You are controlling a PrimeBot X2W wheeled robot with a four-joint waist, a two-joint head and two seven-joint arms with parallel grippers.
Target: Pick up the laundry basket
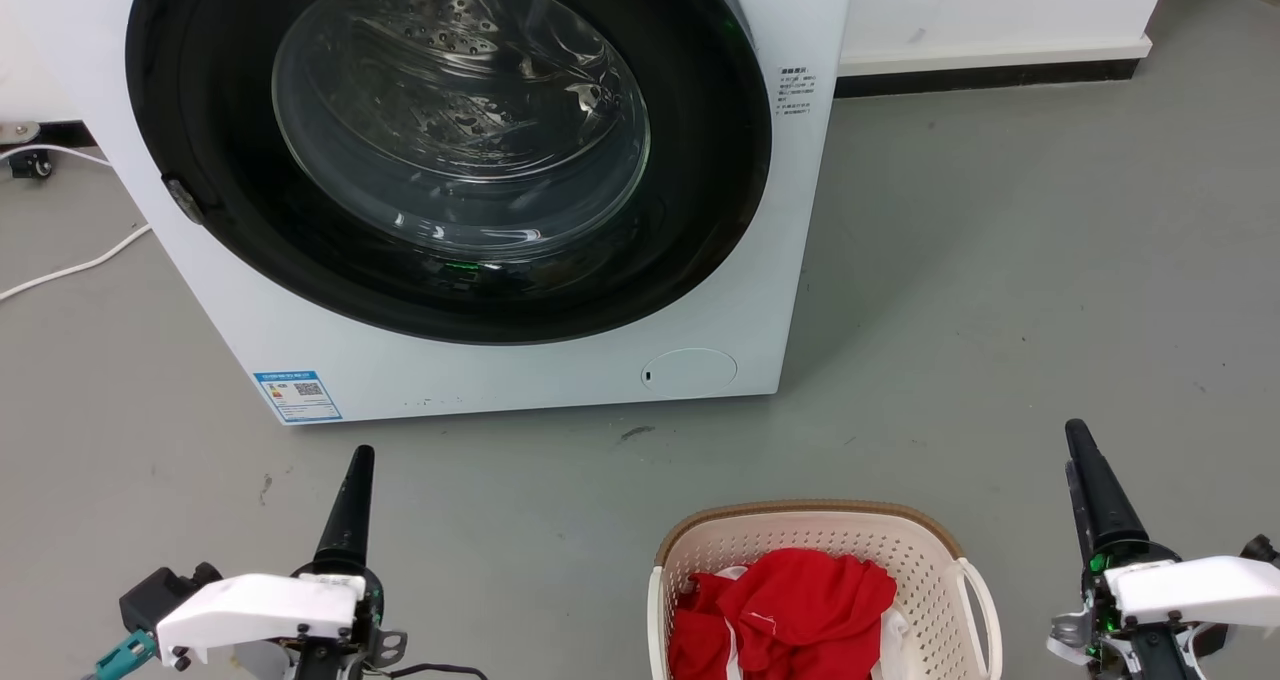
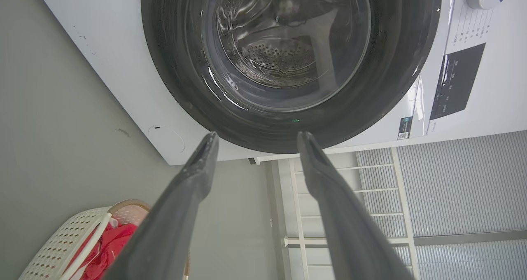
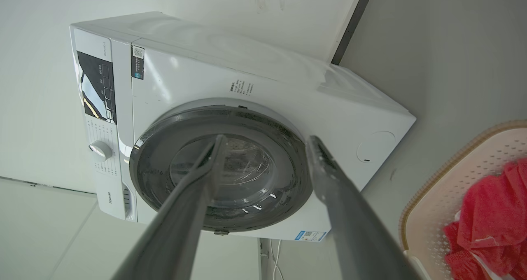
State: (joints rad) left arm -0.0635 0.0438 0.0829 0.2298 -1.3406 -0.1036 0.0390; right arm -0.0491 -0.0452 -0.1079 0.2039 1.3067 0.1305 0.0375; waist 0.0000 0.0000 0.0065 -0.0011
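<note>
The laundry basket (image 1: 930, 580) stands on the grey floor at the bottom centre of the head view, cream-white and perforated, with a brown rim and a white loop handle on its right side. Red clothes (image 1: 790, 600) lie inside it. My left gripper (image 1: 362, 455) hovers to the basket's left and my right gripper (image 1: 1078, 430) to its right, both apart from it and pointing at the washing machine. In the left wrist view the left gripper (image 2: 257, 136) is open and empty, with the basket (image 2: 61, 247) at lower left. The right gripper (image 3: 266, 139) is likewise open, with the basket (image 3: 444, 189) at the right edge.
A white front-loading washing machine (image 1: 780, 260) with its round glass door shut stands just beyond the basket. A white cable (image 1: 70, 265) runs over the floor at the left. A white wall with a dark base strip (image 1: 1000, 75) is at the back right. Open floor lies to the right.
</note>
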